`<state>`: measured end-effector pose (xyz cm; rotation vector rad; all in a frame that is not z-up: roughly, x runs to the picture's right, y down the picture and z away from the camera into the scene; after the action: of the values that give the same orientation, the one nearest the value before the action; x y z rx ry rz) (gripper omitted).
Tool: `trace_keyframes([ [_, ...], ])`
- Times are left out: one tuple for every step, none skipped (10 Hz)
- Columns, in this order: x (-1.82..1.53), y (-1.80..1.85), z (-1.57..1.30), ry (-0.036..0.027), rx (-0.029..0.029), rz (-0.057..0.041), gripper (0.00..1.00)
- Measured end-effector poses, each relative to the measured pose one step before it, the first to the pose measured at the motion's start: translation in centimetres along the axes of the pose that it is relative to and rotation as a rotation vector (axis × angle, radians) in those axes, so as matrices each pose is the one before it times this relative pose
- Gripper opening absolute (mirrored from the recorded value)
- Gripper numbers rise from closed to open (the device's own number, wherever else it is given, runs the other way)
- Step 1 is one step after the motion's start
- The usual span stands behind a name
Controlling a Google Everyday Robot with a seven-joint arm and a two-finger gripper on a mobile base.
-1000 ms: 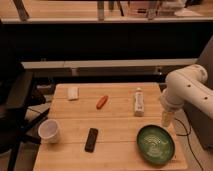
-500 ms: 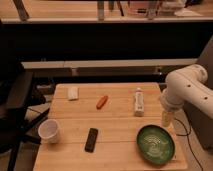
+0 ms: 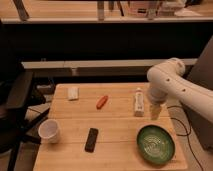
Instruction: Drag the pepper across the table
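Since nothing on the table moves across the last second, we read the drag as not started. Table [image 3: 120, 125] layout is unchanged. Arm [image 3: 169, 80] stays elbow-up at the right edge, with the gripper [image 3: 155, 111] hanging beside the white tube [image 3: 139, 102]. We can't tell the gripper's state. Pepper [image 3: 102, 102] lies centre-back, well apart from it.

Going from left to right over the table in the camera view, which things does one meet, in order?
White cup → white block → black remote → pepper → white tube → green bowl; the gripper hangs just behind the bowl, right of the tube.
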<state>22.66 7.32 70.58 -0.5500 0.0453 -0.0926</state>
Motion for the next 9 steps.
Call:
trace_keyframes([
  [-0.083, -0.444, -0.001, 0.00634, 0.00297, -0.01992, 0.8],
  [-0.023, -0.34, -0.003, 0.00794, 0.00069, -0.01843, 0.8],
  [-0.907, -0.684, -0.052, 0.00767, 0.00213, -0.0274, 0.8],
  [-0.704, -0.503, -0.069, 0.00524, 0.00152, -0.01777, 0.8],
  [-0.608, -0.49, -0.016, 0.0044, 0.00162, -0.01647, 0.8],
  [-0.54, -0.704, 0.017, 0.01169, 0.00013, -0.02575, 0.8],
  [-0.113, -0.363, -0.015, 0.00433, 0.00192, -0.01575, 0.8],
  [-0.136, -0.493, 0.095, 0.00582, 0.00159, -0.02475, 0.8],
  [-0.077, -0.414, 0.082, 0.0045, 0.00114, -0.02081, 0.8],
])
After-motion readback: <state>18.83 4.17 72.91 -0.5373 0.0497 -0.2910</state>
